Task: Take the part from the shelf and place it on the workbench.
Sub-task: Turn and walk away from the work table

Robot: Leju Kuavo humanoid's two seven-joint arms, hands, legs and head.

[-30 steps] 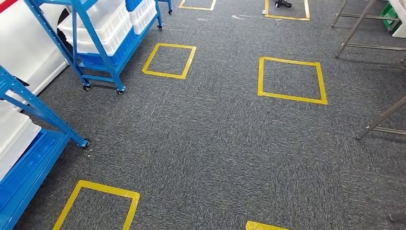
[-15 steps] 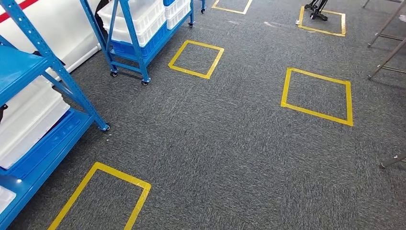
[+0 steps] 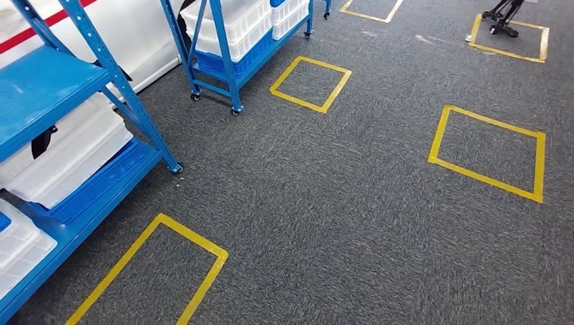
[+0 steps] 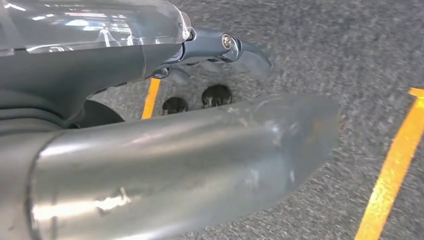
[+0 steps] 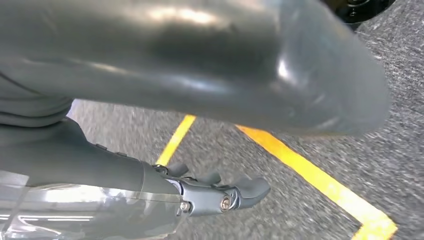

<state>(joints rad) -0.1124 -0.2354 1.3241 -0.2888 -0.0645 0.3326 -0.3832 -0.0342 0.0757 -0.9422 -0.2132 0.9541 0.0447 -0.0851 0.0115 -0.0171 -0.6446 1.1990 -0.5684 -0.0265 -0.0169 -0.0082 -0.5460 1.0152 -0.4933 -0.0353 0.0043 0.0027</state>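
A blue metal shelf (image 3: 57,81) stands at the left of the head view, with white bins (image 3: 74,152) on its lower tiers. A small dark object (image 3: 43,141) sits beside one bin; what it is I cannot tell. My left hand (image 4: 200,130) hangs over the grey carpet with its thumb and dark fingers (image 4: 240,47) apart and nothing between them. Over a yellow floor line hangs my right hand (image 5: 210,90), also holding nothing, its fingers (image 5: 235,192) spread away from the thumb.
A second blue wheeled shelf (image 3: 233,51) with white and blue bins stands further back on the left. Yellow tape squares (image 3: 487,152) mark the grey carpet, one (image 3: 152,271) just beside the near shelf. A dark stand base (image 3: 501,17) sits at the far right.
The whole picture has shifted right as the camera turned left. The near shelf and its bins take up more of the left side.
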